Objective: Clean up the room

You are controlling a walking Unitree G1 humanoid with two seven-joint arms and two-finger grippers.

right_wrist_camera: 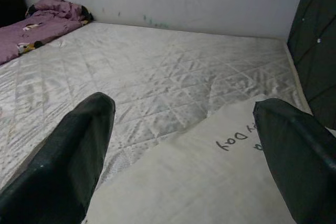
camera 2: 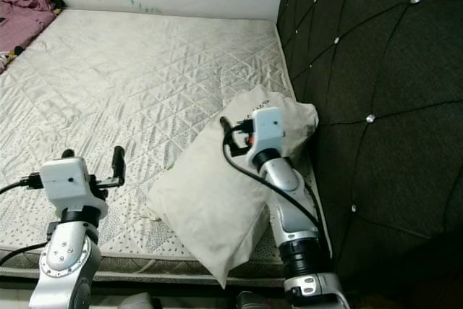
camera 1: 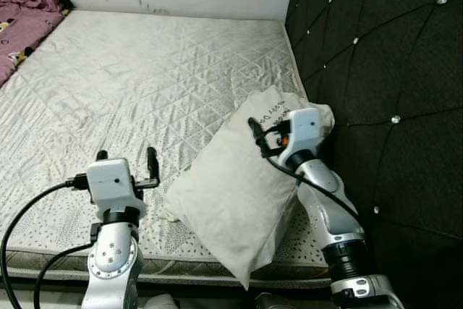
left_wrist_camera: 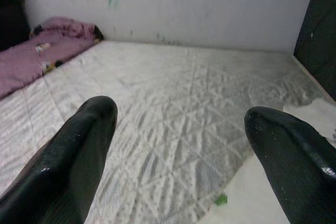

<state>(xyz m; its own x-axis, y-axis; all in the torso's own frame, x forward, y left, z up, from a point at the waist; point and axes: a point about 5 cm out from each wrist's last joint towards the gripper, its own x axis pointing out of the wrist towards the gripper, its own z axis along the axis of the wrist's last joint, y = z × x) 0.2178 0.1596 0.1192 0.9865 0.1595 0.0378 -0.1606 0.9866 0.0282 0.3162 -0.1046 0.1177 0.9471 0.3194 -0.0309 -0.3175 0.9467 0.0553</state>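
Bare quilted white mattress (camera 1: 145, 85); black tufted headboard (camera 1: 383, 56) at 3 o'clock, purple blanket (camera 1: 22, 12) at 10 o'clock. Cream pillow (camera 1: 231, 193) beside the headboard, long axis 1-to-7 o'clock, printed text near its far end. Left gripper (camera 1: 126, 164) spread wide, empty, over the mattress. Right gripper (right_wrist_camera: 184, 145) spread wide, empty, over the pillow.

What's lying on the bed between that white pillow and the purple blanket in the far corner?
Nothing: between the pillow and the purple blanket there is bare quilted mattress, as the left eye view shows.
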